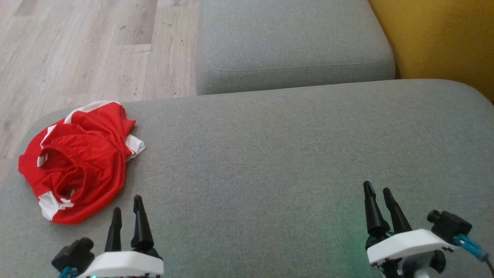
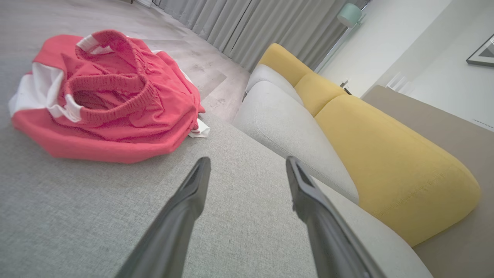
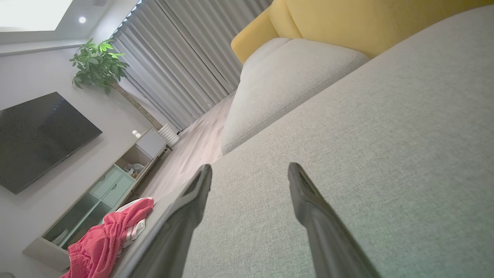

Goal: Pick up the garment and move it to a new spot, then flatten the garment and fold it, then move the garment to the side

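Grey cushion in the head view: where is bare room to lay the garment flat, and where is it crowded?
The grey cushion is bare from the red garment rightward to its right edge near the yellow backrest, including between the left end effector and the right end effector. Crowded: the left corner, where the garment lies bunched.

A home living room.
Grey-and-yellow sofa point(image 2: 293, 127), wall-mounted television point(image 3: 38, 135), low media cabinet point(image 3: 104, 185), potted plant point(image 3: 98, 61), long grey curtains point(image 3: 185, 58) and pale wood floor point(image 1: 77, 50) all around me.
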You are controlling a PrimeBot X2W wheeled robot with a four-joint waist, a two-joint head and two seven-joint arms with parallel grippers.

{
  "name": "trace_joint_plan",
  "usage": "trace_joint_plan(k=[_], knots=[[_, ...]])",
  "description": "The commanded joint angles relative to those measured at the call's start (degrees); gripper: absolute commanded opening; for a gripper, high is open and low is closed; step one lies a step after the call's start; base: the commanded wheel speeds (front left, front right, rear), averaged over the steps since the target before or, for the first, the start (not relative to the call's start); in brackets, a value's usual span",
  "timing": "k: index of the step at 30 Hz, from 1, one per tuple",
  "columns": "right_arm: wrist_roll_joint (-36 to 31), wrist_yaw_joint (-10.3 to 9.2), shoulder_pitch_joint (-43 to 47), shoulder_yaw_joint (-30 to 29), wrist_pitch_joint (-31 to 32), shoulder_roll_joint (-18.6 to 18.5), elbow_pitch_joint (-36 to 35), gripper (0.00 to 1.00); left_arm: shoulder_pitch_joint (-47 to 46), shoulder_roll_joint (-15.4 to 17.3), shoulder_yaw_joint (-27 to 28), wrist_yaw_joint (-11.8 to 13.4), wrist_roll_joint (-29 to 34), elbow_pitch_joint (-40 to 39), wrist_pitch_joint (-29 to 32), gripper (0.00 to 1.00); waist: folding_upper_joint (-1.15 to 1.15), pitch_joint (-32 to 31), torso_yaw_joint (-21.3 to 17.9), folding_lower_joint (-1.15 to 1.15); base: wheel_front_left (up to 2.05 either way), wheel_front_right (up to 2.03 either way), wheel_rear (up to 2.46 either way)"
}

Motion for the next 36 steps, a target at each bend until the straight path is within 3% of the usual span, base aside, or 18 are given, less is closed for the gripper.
trace_joint_plan(k=[1,23,36], knots=[[-1.9,-0.03,-1.9,1.2,-0.9,-0.4,-2.5,1.0,-1.5,0.3,0.5,0.5,1.9,-2.3,-0.9,1.0,0.0,-0.1,0.0,0.0,0.0,0.0,0.0],[-16.9,-0.03,-0.8,3.4,-4.6,-0.5,-2.8,1.0,0.0,0.4,-1.2,3.6,17.2,-2.5,-4.7,1.0,0.0,-2.2,0.0,0.0,0.0,0.0,0.0],[-26.1,-0.04,-0.2,2.3,-6.8,-0.5,-1.9,1.0,0.7,0.4,-2.3,4.1,26.2,-2.4,-6.9,1.0,0.0,-3.0,-0.4,0.0,0.0,0.0,0.0]])
